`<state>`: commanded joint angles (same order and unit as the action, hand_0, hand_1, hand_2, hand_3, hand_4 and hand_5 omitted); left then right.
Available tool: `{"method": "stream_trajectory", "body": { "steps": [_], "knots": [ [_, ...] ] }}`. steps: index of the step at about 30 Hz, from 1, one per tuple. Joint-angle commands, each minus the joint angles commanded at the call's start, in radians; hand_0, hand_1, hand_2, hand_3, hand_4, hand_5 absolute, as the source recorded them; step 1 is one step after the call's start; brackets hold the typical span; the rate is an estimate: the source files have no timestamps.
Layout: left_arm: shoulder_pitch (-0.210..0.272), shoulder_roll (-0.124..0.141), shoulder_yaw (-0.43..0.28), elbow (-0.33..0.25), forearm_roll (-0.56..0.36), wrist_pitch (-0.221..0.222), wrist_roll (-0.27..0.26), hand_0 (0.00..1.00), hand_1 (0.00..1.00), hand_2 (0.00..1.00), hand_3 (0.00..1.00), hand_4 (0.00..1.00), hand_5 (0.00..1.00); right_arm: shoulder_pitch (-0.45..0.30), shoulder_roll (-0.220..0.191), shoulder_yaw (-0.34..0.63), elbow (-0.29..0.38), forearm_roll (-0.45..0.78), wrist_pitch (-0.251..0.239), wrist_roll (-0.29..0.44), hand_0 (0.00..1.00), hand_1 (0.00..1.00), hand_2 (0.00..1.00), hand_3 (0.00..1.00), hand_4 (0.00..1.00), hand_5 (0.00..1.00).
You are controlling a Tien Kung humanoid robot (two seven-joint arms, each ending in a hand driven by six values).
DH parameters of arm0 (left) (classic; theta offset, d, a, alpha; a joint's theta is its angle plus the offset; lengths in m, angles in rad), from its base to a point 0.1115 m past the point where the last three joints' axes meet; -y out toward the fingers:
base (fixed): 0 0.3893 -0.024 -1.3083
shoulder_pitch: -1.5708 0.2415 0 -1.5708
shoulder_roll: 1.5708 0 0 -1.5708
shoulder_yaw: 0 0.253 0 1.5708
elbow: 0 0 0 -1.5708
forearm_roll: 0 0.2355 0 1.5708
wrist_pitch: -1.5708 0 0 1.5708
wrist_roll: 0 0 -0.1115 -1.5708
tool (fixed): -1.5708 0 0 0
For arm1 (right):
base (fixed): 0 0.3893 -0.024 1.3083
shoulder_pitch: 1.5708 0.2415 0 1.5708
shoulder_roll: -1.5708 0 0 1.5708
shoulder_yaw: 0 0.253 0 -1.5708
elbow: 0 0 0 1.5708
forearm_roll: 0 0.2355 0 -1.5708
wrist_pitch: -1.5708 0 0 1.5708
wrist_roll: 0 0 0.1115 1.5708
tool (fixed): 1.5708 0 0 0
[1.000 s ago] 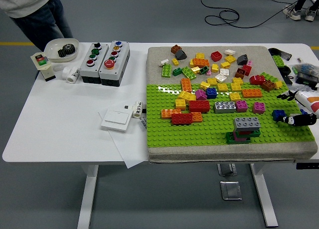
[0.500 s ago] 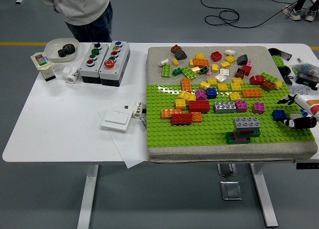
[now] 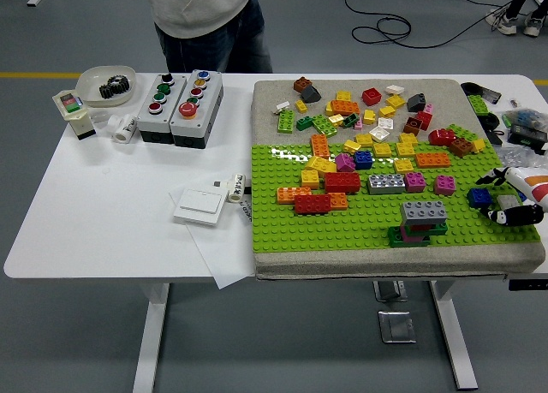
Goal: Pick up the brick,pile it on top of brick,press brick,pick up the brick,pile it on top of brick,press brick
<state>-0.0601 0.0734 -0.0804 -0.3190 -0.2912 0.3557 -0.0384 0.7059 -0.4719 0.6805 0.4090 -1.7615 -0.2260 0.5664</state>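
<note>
- The right hand (image 3: 516, 198) reaches in at the right edge of the green baseplate (image 3: 360, 226), its fingers (image 3: 511, 216) spread loosely and holding nothing.
- A blue brick (image 3: 479, 197) sits on the baseplate just left of the fingers, apparently not gripped.
- Further left of the fingers stands a stack (image 3: 419, 223): a grey brick on top of red, pink and green ones.
- Loose bricks (image 3: 368, 128) lie scattered beyond, well apart from the fingers.
- A person (image 3: 205, 20) stands at the far side of the white surface (image 3: 111, 213).

The right hand (image 3: 511, 196) is hovering open-fingered beside a blue brick (image 3: 479, 197) on the green baseplate (image 3: 342, 230); a grey-topped stack (image 3: 419, 222) is standing nearby.
</note>
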Motion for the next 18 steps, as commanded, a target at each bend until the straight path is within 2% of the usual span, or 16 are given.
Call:
{"method": "stream_trajectory", "body": {
  "steps": [2,3,8,9,14,15,18],
  "knots": [
    [0.001,0.000,0.001,0.000,0.000,0.000,0.000,0.613,0.725,0.692,0.554,0.571,0.615,0.000,0.001,0.000,-0.001,-0.005,-0.004,-0.001,0.678,0.661,0.712,0.699,0.750,0.302],
    [0.001,0.000,0.001,0.000,0.000,0.000,0.000,0.614,0.725,0.692,0.553,0.571,0.614,0.000,0.002,0.000,-0.001,-0.009,-0.007,-0.001,0.666,0.659,0.711,0.627,0.725,0.323],
    [0.001,0.000,0.001,-0.001,0.003,0.002,0.000,0.614,0.725,0.692,0.553,0.571,0.614,0.003,0.004,-0.005,-0.004,-0.023,-0.014,-0.005,0.666,0.659,0.711,0.627,0.725,0.323],
    [0.001,0.001,0.001,-0.001,0.005,0.002,0.000,0.619,0.725,0.694,0.555,0.571,0.614,0.004,0.005,-0.007,-0.005,-0.024,-0.017,-0.006,0.663,0.656,0.707,0.562,0.705,0.365],
    [0.002,0.001,-0.004,-0.001,0.012,0.003,0.002,0.619,0.725,0.694,0.555,0.571,0.614,0.006,0.008,-0.015,-0.006,-0.033,-0.026,-0.015,0.663,0.656,0.707,0.562,0.705,0.365],
    [0.001,0.001,-0.004,-0.002,0.014,0.003,0.003,0.618,0.726,0.693,0.555,0.571,0.614,0.007,0.008,-0.016,-0.006,-0.038,-0.031,-0.017,0.655,0.654,0.697,0.523,0.671,0.398],
    [0.000,0.001,-0.004,-0.003,0.015,0.003,0.004,0.618,0.726,0.693,0.555,0.571,0.614,0.009,0.009,-0.020,-0.007,-0.048,-0.042,-0.023,0.655,0.654,0.697,0.523,0.671,0.398]
  ]
}}
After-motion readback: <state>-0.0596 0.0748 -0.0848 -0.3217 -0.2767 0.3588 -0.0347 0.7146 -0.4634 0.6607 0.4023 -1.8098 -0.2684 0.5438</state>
